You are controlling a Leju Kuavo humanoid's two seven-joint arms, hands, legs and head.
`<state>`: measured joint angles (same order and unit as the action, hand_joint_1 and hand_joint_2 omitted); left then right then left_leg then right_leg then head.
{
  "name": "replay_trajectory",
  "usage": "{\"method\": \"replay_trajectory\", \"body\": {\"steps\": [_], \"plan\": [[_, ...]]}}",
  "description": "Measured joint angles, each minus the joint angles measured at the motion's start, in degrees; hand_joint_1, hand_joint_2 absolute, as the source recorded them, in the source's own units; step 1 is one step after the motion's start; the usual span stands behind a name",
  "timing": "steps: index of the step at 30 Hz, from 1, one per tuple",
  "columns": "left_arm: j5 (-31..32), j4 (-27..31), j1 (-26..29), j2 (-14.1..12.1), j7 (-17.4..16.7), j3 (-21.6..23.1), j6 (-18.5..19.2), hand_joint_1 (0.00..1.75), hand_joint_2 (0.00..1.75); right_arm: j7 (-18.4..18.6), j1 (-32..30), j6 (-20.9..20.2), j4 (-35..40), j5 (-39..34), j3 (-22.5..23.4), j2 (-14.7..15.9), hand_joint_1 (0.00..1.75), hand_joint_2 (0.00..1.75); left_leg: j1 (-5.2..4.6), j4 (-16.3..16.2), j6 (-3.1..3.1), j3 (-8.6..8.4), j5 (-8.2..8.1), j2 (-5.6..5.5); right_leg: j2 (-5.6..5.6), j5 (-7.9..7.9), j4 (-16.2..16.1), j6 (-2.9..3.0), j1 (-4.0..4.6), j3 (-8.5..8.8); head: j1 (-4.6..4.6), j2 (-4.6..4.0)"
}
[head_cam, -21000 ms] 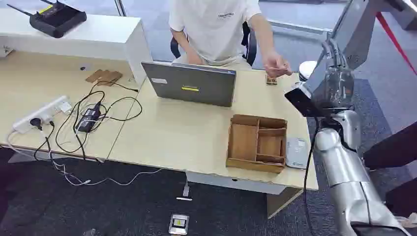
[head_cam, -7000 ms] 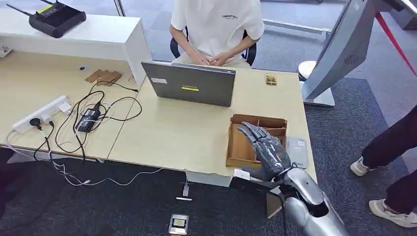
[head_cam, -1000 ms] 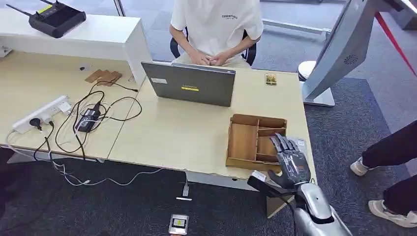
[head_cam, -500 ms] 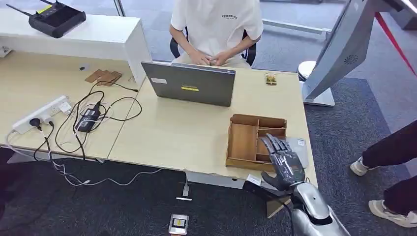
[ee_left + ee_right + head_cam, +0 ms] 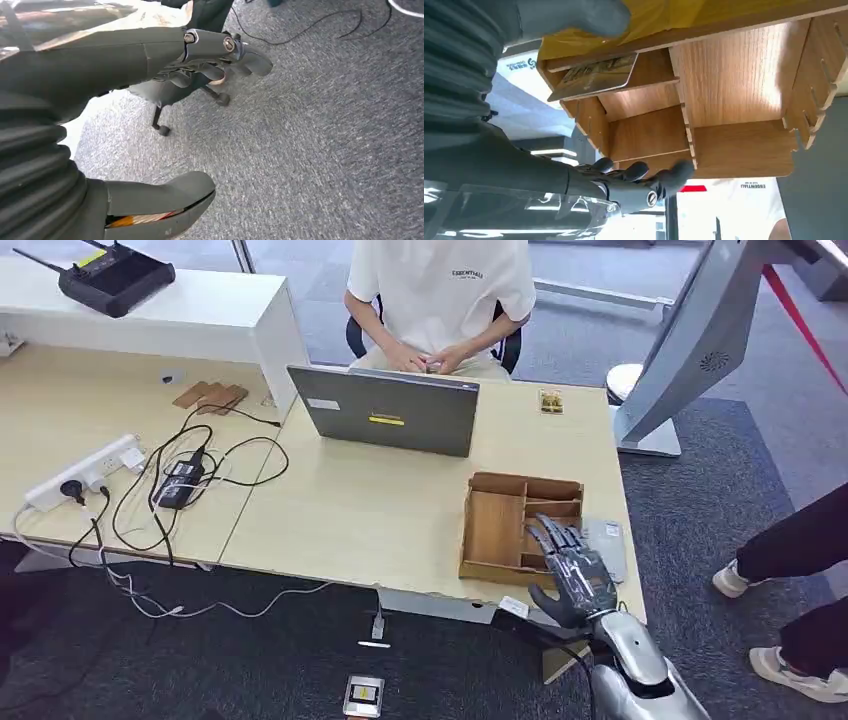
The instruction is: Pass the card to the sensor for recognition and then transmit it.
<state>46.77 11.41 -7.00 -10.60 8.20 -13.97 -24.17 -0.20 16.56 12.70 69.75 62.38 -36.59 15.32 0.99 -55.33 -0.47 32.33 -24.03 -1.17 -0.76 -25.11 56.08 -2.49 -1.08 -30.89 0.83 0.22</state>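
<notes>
The card, printed with a picture, lies tilted on the edge of a small compartment of the wooden divided tray, apart from my thumb. My right hand hovers over the near right corner of the tray with straight, spread fingers and holds nothing. The grey-white card sensor lies flat on the desk just right of the tray, partly behind my hand. My left hand hangs over grey carpet, its fingers apart and nothing in them.
A person in a white shirt sits behind the open laptop. A small card-like item lies at the far desk edge. Cables and a power strip cover the left desk. A grey stand rises at the right.
My right hand has come down a long way, from high by the desk's right edge to the tray's near right corner, with its fingers staying spread. The person has drawn back an outstretched arm.
</notes>
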Motion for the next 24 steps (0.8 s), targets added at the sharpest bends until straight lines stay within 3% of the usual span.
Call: {"method": "replay_trajectory", "body": {"steps": [1,5,24], "plan": [[0.0,0.0,0.01,0.02,0.02,-0.04,-0.11,0.0,1.75,0.09,0.0,-0.13,0.0,-0.02,0.0,0.0,0.49,1.75,0.0,0.0,0.0,0.0,0.0,0.0,0.0,0.0,0.0,0.0,0.0,0.0,0.0,0.0],[0.0,0.0,0.05,0.02,0.02,-0.28,-0.28,0.0,1.75,0.81,0.0,-0.04,-0.02,-0.22,0.04,0.04,0.0,1.75,0.0,0.0,0.0,0.0,0.0,0.0,0.0,0.0,0.0,0.0,0.0,0.0,0.0,0.0],[0.81,0.0,0.05,0.02,0.0,-0.31,-0.44,0.0,1.75,1.81,-0.29,1.55,-0.04,-0.85,0.18,1.14,0.0,1.75,0.0,0.0,0.0,0.0,0.0,0.0,0.0,0.0,0.0,0.0,0.0,-0.01,0.0,0.0]]}}
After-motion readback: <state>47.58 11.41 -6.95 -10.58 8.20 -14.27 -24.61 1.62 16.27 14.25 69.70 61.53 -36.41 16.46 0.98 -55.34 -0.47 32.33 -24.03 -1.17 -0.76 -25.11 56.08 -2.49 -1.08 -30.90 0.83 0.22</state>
